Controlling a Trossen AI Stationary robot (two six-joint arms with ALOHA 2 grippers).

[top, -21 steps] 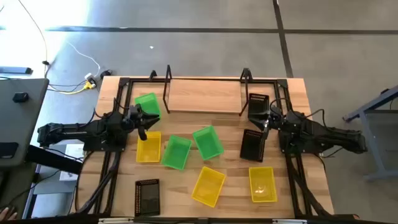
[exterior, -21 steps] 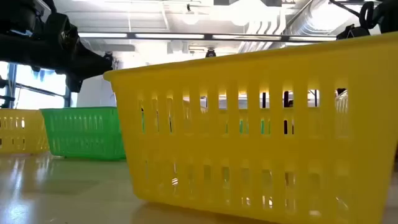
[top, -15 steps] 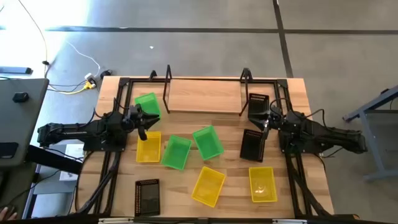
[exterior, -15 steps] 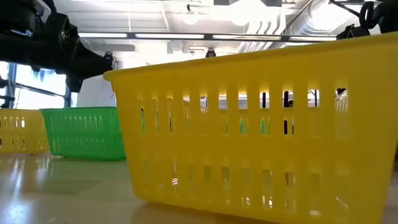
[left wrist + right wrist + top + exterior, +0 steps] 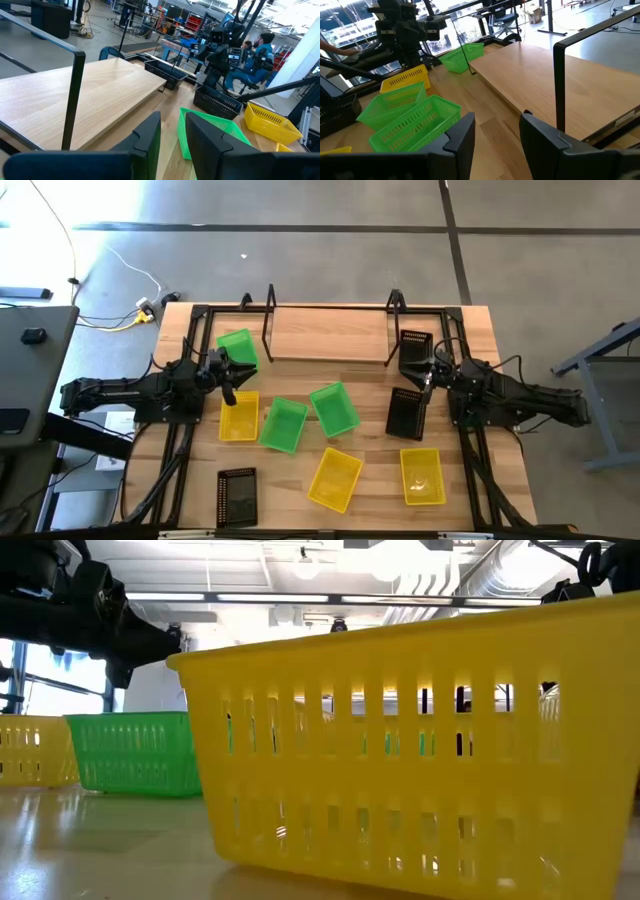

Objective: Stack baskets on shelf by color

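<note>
Slatted tabletop [image 5: 370, 498] carries everything. Nothing is held: the left gripper [image 5: 170, 131] is parted narrowly, the right gripper [image 5: 496, 131] wider. Ahead of both lies the bare shelf [image 5: 328, 333]. Scattered baskets [image 5: 334, 408] seem light, springy; rims should be pinched.

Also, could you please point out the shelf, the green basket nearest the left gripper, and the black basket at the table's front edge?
shelf [image 5: 325, 335], high view, bare plank.
green basket [image 5: 238, 348], high view, floor.
black basket [image 5: 237, 496], high view, floor.
</note>
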